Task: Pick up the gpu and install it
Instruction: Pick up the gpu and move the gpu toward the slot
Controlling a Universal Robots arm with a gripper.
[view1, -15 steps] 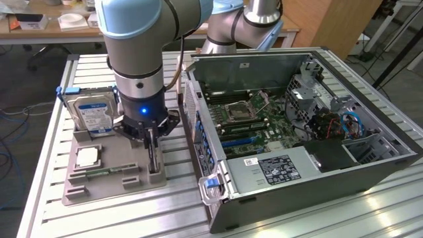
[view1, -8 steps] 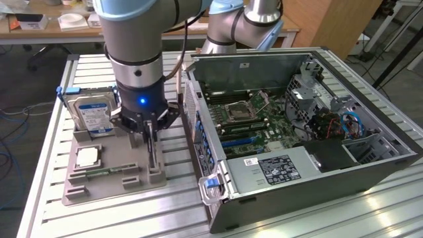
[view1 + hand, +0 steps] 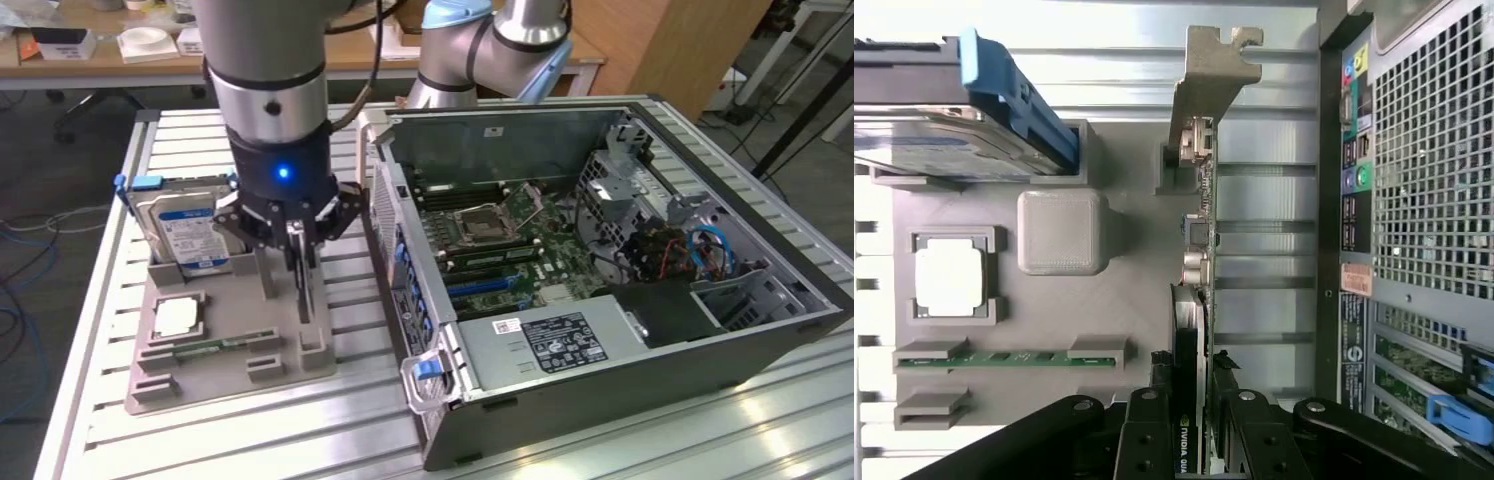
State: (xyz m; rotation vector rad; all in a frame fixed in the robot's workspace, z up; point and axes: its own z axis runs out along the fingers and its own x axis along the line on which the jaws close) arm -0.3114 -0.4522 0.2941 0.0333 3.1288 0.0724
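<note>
- Gripper (image 3: pixel 296 240) hangs straight down over the grey parts tray (image 3: pixel 234 330), at the tray edge nearest the open computer case (image 3: pixel 667 400).
- Graphics card (image 3: pixel 306 290) stands on its long edge in a tray slot. This leaves the top edge free to be pinched from above.
- In the wrist view the card (image 3: pixel 1196 250) runs lengthwise away from the gripper (image 3: pixel 1194 425), with its metal end bracket (image 3: pixel 1209 70) at the far end, past the slot block.
- Fingers (image 3: pixel 1154 430) are set narrow, one on each flat face of the card and seemingly pressed against it. I judge the card gripped but not lifted, since its lower edge looks seated in the slot.
- The grip sits towards the end away from the bracket, probably so the bracket end stays free.
- Also in the tray and untouched: the hard drive (image 3: pixel 187 225) upright at the far end, a processor chip (image 3: pixel 175 317) lying flat, and a memory stick (image 3: pixel 214 347) on edge.
- The case lies on its side with its board facing up, just beside the tray, on the slatted table (image 3: pixel 267 440).
</note>
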